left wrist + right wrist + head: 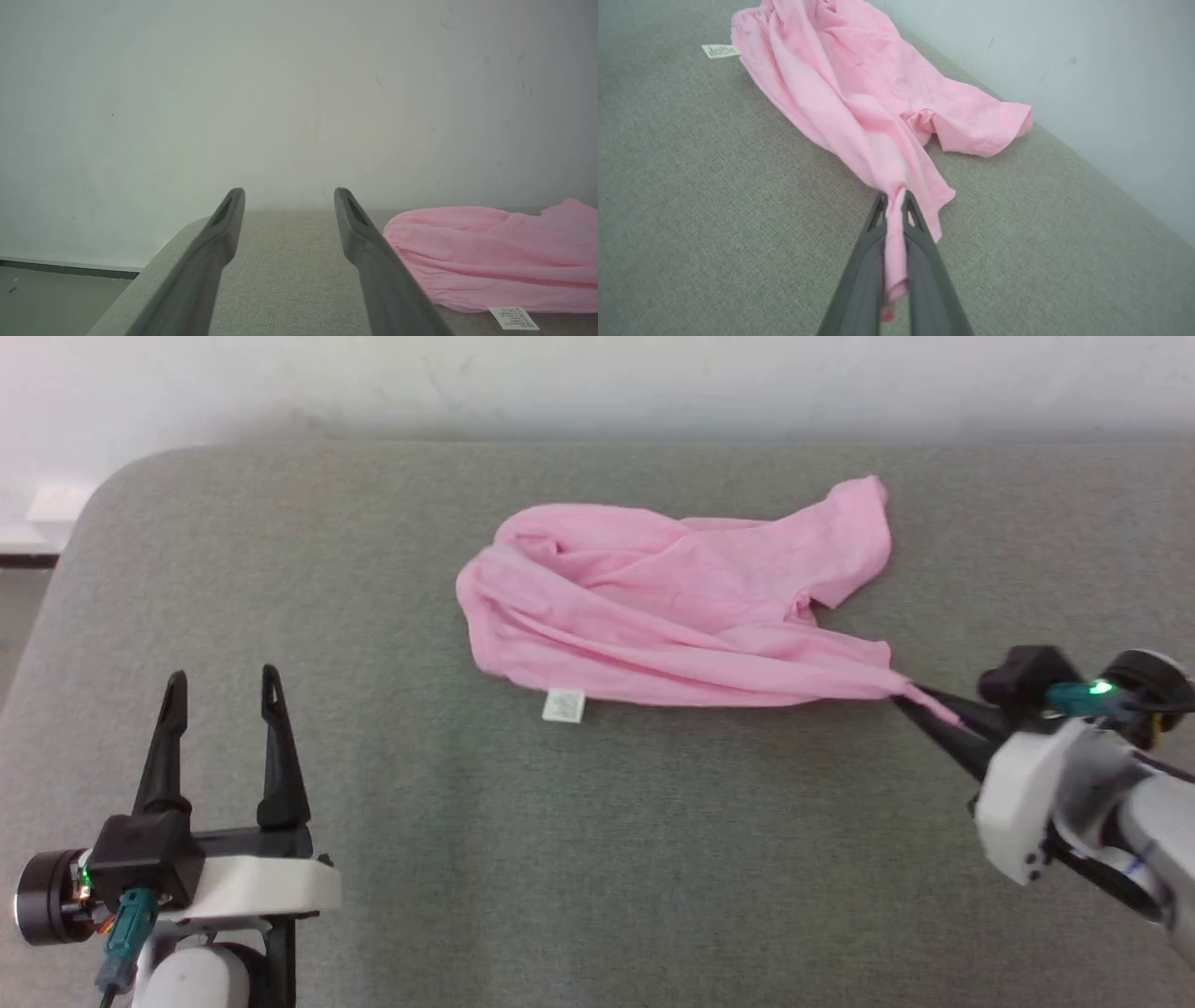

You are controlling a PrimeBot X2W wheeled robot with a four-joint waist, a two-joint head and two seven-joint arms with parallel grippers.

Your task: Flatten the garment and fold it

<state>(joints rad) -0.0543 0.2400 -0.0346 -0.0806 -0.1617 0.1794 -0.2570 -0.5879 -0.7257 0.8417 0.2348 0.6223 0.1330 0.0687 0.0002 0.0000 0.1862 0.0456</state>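
Note:
The light pink garment (pixel 672 607) lies crumpled on the grey cushioned surface (pixel 597 859), with its small white label (pixel 564 706) at its near edge. One corner is drawn out into a taut strip toward the right. My right gripper (pixel 904 698) is shut on that corner; in the right wrist view the pink cloth (pixel 859 93) runs between the two dark fingers (pixel 859 275) of the gripper (pixel 893 198). My left gripper (pixel 222 695) stands open at the lower left, well apart from the garment (pixel 495 256); its tips (pixel 288 196) hold nothing.
A pale wall (pixel 597 383) runs right behind the surface's far edge. The surface's rounded left corner (pixel 103 495) drops to the floor (pixel 56 298). Bare grey fabric spreads between the two grippers.

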